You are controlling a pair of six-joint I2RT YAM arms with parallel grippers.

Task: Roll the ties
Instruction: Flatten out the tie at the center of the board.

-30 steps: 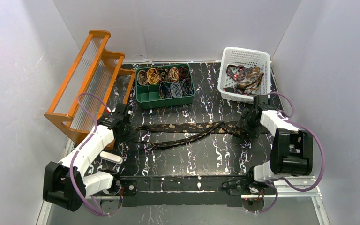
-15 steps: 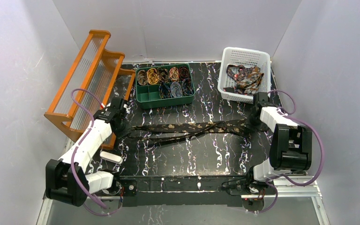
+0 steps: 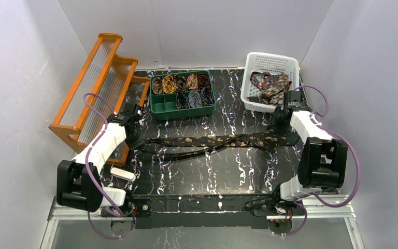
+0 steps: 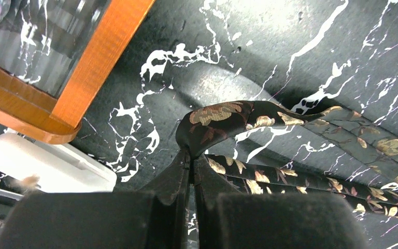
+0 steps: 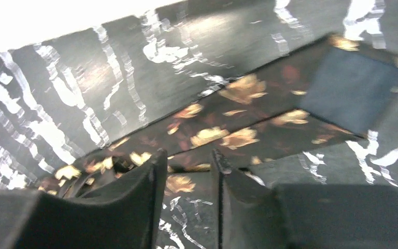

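A long dark tie [image 3: 207, 141] with gold flowers lies folded double across the middle of the table. My left gripper [image 3: 133, 139] is shut on its folded left end, which bulges as a loop [image 4: 223, 116] just past the jaws [image 4: 193, 158]. My right gripper [image 3: 278, 125] is open and empty, its fingers [image 5: 155, 171] apart just above the tie's wide right end [image 5: 238, 116]. That end's blue-grey lining [image 5: 352, 88] is turned up. Several coiled ties fill a green tray [image 3: 161, 108]. More limp ties [image 3: 270, 85] lie in a white basket.
The orange rack [image 3: 96, 88] stands at the left, its corner [image 4: 77, 88] close beside my left gripper. The white basket [image 3: 254, 101] is just behind my right gripper. A small white object [image 3: 123, 174] lies at the near left.
My left gripper has kept hold of the tie's folded end and barely moved. My right gripper has moved back toward the basket and now stands open.
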